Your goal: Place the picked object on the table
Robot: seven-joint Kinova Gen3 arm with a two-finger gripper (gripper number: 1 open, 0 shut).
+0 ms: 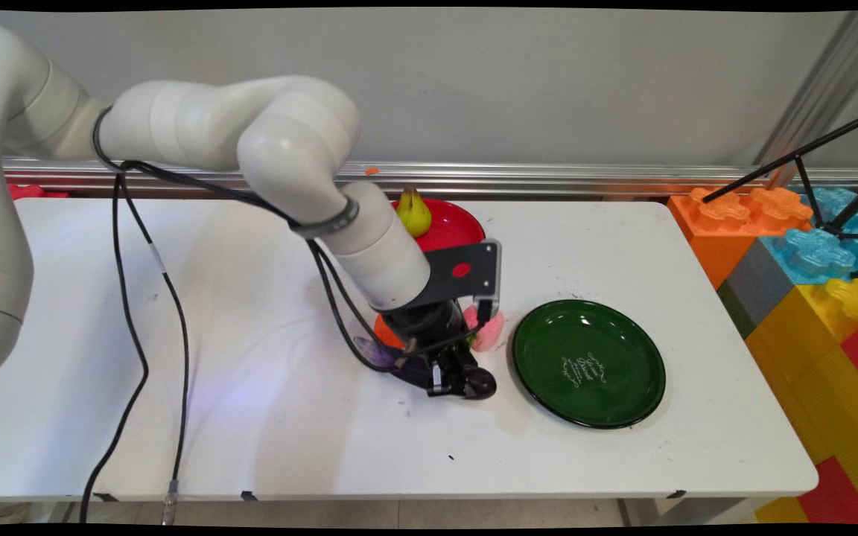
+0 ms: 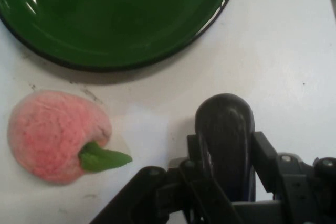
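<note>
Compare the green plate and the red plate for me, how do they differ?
The green plate carries nothing but white lettering; the red plate holds a pear. The green plate lies nearer the table's near side, in full view; the red plate sits toward the wall, partly hidden by the arm. Both are round and glossy.

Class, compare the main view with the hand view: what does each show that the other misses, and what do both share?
Only the main view shows the pear on the red plate, an orange thing and a purple thing behind the arm, and coloured blocks at the right. Only the hand view shows the peach's green leaf clearly. Both show the green plate, the pink peach, the white table and the gripper.
</note>
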